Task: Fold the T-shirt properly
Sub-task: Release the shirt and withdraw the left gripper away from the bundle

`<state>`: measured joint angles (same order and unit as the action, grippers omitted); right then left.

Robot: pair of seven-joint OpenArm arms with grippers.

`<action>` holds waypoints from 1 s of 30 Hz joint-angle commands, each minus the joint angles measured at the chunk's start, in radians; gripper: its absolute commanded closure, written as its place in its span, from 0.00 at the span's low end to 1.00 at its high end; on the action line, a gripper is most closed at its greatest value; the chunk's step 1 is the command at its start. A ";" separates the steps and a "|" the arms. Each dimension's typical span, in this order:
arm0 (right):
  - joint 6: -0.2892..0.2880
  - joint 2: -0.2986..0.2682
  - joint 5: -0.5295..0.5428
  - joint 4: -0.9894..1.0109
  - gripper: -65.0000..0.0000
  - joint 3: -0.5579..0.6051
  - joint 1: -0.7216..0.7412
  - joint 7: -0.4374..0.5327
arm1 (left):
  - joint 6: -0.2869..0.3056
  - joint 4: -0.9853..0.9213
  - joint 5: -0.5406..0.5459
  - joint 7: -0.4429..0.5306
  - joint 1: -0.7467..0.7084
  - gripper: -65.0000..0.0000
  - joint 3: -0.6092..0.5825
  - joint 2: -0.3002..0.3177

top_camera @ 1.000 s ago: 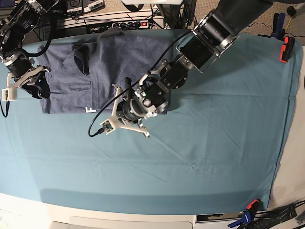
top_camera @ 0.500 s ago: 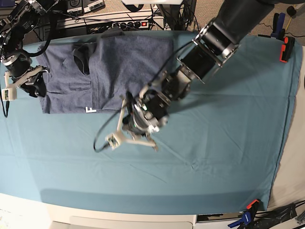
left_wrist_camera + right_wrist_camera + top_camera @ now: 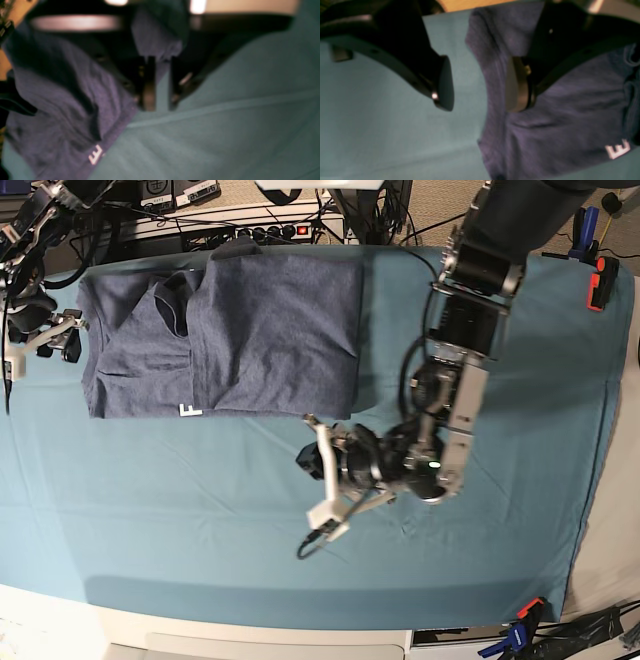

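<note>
The shirt point(image 3: 222, 335) lies free on the cloth point(image 3: 500, 560): both of your grippers have let go of it, so the fold you just laid down has to hold its shape unaided. It sits at the far side of the cloth, doubled over on itself, a white letter showing at its near edge.

Your right gripper point(image 3: 477, 82) stands with its jaws wide apart, one pad over bare cloth and the other over the shirt's edge, with nothing between them. In the base view it hangs just outside that same edge, no cloth pinched.

Your left gripper point(image 3: 315, 465) is over bare cloth, the shirt's near edge lying beyond its fingertips. The wrist view is blurred; a narrow gap shows between the two fingers point(image 3: 148, 82) with table cloth behind it, so the jaws look parted and empty, though how wide I cannot tell.

Against the frame a second ago: your left gripper was then hovering by the shirt's near corner, and it has since pulled back toward you and clear of the fabric. Your right gripper was hovering part open near the shirt's side edge; it has now opened wider and moved slightly outward. The shirt has kept its outline, and its near corner looks flatter now.

In my judgement this fold is finished, and another fold likely remains.
</note>
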<state>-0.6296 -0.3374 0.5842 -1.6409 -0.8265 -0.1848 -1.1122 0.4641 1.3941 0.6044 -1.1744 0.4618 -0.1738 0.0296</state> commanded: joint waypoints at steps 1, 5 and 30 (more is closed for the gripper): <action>0.000 -0.039 0.035 0.024 0.48 -0.006 0.014 0.019 | 0.014 0.022 0.045 0.001 0.031 0.67 0.018 0.003; -0.002 -0.092 0.186 0.188 0.43 -0.006 0.050 -0.014 | 0.035 0.044 0.094 -0.015 0.031 0.61 0.064 0.036; -0.064 -0.139 0.460 0.530 0.43 0.101 0.157 -0.284 | 0.035 0.059 0.095 -0.012 0.031 0.61 0.072 0.071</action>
<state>-0.6983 -0.4629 1.0763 -1.1061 -0.7303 -0.0273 -1.3529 0.4950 1.4334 0.6819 -1.2041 0.4610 -0.1043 0.1024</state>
